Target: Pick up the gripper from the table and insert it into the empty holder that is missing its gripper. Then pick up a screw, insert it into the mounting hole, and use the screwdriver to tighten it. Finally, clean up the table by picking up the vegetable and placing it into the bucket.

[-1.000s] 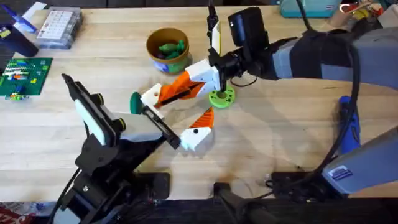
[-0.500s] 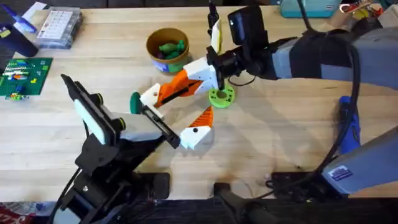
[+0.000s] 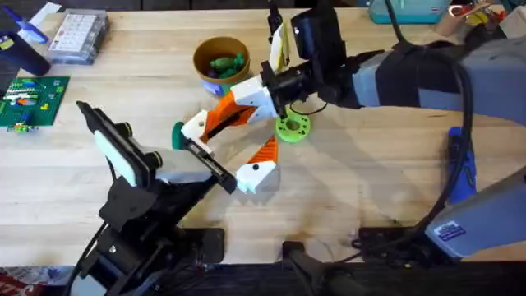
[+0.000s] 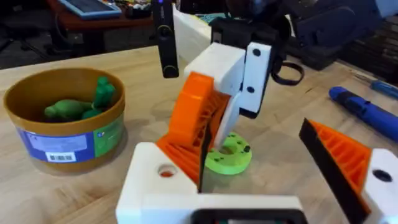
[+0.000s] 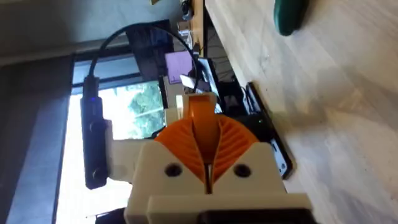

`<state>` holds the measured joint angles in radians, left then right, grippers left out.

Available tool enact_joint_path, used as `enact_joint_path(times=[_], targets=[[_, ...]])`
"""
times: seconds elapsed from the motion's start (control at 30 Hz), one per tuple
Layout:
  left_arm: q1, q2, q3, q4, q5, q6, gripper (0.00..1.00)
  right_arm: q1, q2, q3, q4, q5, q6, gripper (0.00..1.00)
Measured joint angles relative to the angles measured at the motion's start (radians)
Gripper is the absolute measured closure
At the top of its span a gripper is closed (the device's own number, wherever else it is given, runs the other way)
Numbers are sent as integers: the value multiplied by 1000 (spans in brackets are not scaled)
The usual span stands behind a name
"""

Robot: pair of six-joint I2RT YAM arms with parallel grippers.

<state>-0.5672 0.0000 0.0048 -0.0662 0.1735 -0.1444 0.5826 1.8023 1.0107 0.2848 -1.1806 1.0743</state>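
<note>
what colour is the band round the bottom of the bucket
Green, with a blue-and-white label on it, below the tan wall of the bucket. The left wrist view shows it best.

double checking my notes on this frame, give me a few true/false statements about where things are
1. The bucket has green items inside it. True.
2. The screwdriver is held by the right tool. False: it lies on the table at the right side, away from both tools.
3. The bright green ring sits on the table near the right arm's wrist. True.
4. The clear compartment box is beside the screwdriver. False: it sits at the far left corner.
5. A dark green oval vegetable lies on the table close to the left tool. True.
</note>
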Motion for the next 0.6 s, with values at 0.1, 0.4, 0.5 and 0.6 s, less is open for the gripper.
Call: enact_joint_path(times=[0.1,0.4,0.5,0.6], targets=[[2,0,0,-1,-9,-3,9,7,0,3,0,19,0,981],[3,0,0,-2,-14,-11,9,12,0,4,2,44,0,981],[3,2,0,-2,-13,-17,9,16,0,6,4,66,0,981],[3,3,0,-3,-14,-23,9,21,0,7,6,87,0,981]])
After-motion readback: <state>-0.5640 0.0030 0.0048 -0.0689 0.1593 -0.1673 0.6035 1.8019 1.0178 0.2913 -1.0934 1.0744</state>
